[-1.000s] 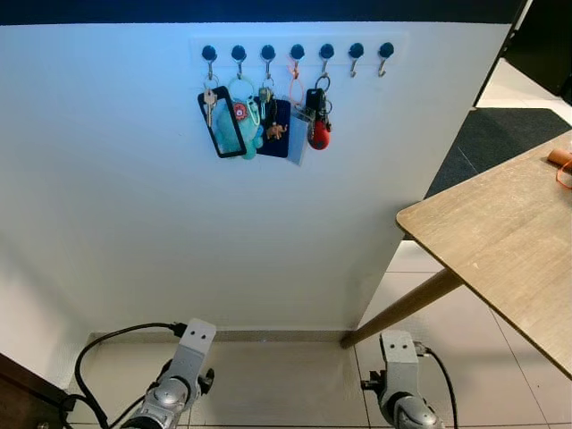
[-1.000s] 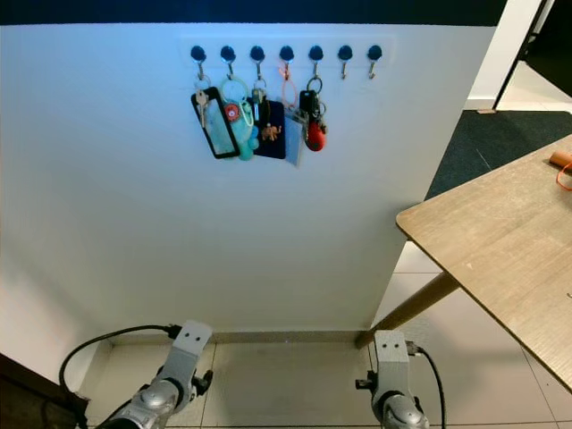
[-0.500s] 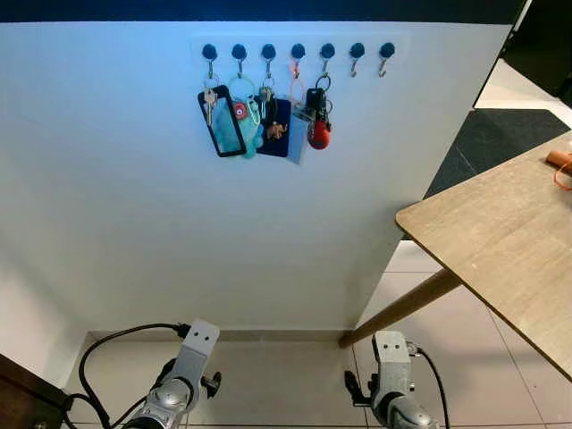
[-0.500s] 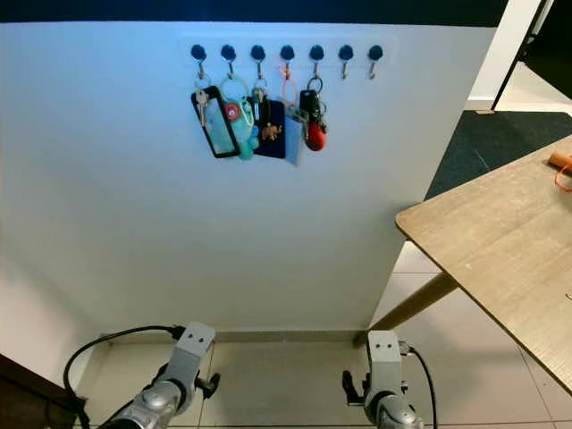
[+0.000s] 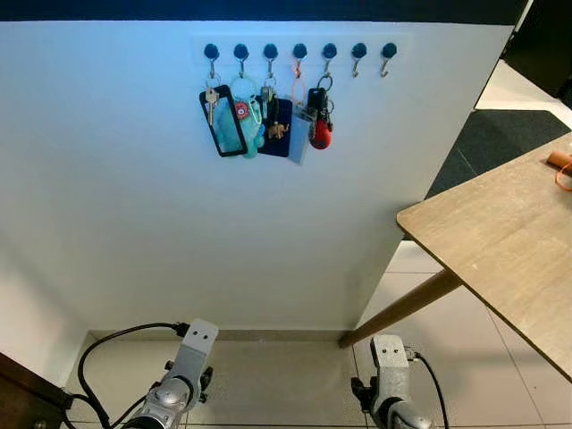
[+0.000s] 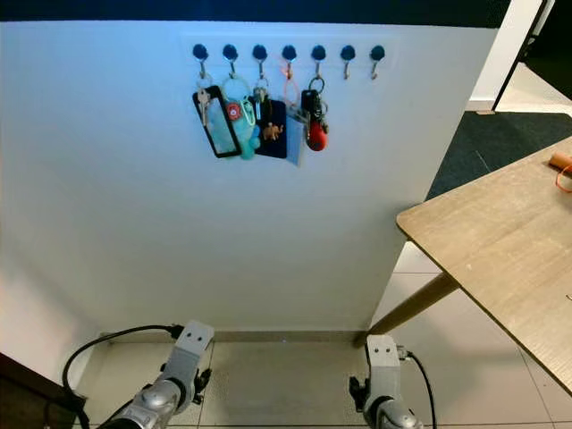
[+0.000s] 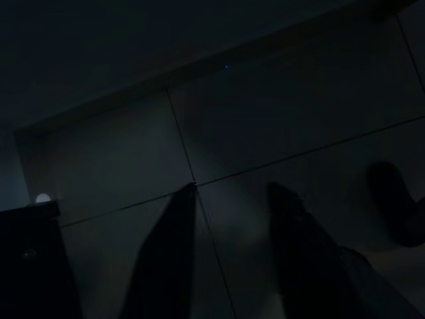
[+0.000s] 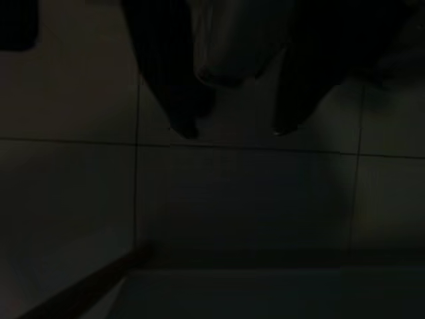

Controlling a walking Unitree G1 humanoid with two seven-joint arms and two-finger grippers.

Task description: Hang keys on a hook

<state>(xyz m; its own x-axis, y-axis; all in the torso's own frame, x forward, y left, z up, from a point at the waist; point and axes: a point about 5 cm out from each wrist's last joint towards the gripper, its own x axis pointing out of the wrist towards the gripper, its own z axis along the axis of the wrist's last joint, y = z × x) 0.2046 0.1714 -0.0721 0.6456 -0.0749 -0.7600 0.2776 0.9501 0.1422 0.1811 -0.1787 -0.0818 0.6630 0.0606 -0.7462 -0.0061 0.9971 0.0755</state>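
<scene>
White wall ahead carries a hook rail (image 5: 298, 51) with five hooks holding keys (image 5: 268, 121) and two right hooks (image 5: 373, 54) free; both grippers hang low, fingers apart and empty, so keys must first be fetched.

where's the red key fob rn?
In the left eye view, the red key fob hangs on the white wall from the fifth blue-knobbed hook from the left, just right of the pale blue card.
</scene>
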